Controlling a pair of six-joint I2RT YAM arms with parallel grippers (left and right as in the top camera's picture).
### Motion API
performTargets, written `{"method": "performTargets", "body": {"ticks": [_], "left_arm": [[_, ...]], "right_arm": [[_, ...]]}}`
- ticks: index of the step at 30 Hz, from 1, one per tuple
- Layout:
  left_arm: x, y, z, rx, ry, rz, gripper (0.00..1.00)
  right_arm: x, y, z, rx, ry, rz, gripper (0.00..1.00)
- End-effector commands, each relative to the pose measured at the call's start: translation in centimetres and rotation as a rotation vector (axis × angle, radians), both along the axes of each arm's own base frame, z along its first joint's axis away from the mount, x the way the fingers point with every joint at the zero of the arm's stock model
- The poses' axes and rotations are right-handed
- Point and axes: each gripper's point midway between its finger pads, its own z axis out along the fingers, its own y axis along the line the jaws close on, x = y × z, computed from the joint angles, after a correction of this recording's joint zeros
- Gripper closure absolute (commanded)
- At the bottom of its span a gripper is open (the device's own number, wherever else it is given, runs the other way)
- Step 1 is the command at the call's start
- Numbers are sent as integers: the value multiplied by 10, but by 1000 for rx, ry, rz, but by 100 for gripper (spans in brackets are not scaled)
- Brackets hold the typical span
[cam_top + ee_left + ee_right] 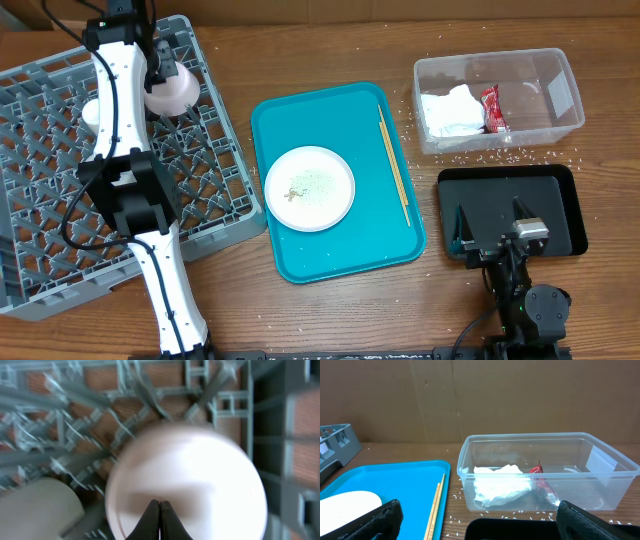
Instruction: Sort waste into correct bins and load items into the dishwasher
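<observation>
We note the left end effector [159, 504] shut, tips together, with the pale bowl [190, 480] just beyond them in the dish rack [65, 415]; we judge any push could tip it against the cup [37, 510] at the end effector's left.

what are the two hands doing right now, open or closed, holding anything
left hand: closed, right over the pale bowl; whether it grips the bowl cannot be told
right hand: open, holding nothing

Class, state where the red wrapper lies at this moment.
The red wrapper lies inside the clear tub at the overhead view's upper right, just right of the napkin.
</observation>
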Motion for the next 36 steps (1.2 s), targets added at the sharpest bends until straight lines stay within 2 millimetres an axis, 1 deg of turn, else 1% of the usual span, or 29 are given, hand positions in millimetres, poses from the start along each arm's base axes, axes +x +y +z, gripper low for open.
{"method": "performTargets", "body": {"ticks": [1, 2, 4, 7, 8, 9, 10, 11, 12, 13, 14, 15, 16, 18, 21, 23, 24, 26, 28, 30, 34, 36], "left_arm": [[-7, -33, 5, -170, 8, -61, 96], [-9, -41, 10, -211, 6, -80, 96], [-11, -51, 25, -252, -14, -115, 96], [-11, -71, 63, -289, -92, -186, 96], [-11, -76, 73, -292, -110, -204, 96], [-13, -82, 85, -289, -128, -216, 94], [-17, -89, 95, -287, -137, -229, 89], [-20, -95, 101, -289, -138, -237, 78], [-24, -102, 104, -292, -129, -248, 50], [-31, -114, 102, -308, -97, -244, 24], [-36, -121, 99, -318, -73, -241, 16], [-44, -133, 91, -331, -20, -245, 7], [-49, -140, 85, -337, 13, -251, 4], [-59, -159, 72, -347, 78, -272, 2], [-67, -181, 53, -348, 141, -280, 3], [-72, -185, 39, -308, 178, -253, 4], [-74, -184, 33, -281, 196, -232, 4], [-78, -175, 22, -227, 225, -157, 5], [-82, -165, 16, -186, 241, -89, 5], [-83, -160, 12, -185, 248, -49, 6], [-82, -160, 8, -209, 247, -38, 11], [-81, -160, 5, -205, 247, -37, 19]], "right_arm": [[0, -2, -1, -1, -5, -10, 0], [0, -2, -1, -1, -5, -10, 0], [0, -2, -1, -1, -5, -10, 0], [0, -2, -1, -1, -5, -10, 0], [0, -2, -1, -1, -5, -10, 0], [0, -2, -1, -1, -5, -10, 0], [0, -2, -1, -1, -5, -10, 0], [0, -2, -1, -1, -5, -10, 0], [0, -2, -1, -1, -5, -10, 0], [0, -2, -1, -1, -5, -10, 0], [0, -2, -1, -1, -5, -10, 0], [0, -2, -1, -1, -5, -10, 0], [0, -2, -1, -1, -5, -10, 0], [0, -2, -1, -1, -5, -10, 0], [0, -2, -1, -1, -5, -10, 0], [0, -2, -1, -1, -5, -10, 0], [0, -2, -1, -1, -5, -10, 0], [0, -2, -1, -1, -5, -10, 0], [0, -2, -1, -1, -5, -10, 0], [0, -2, -1, -1, -5, -10, 0], [0, -2, -1, -1, -5, -10, 0], [0, -2, -1, -1, -5, -10, 0]]}}
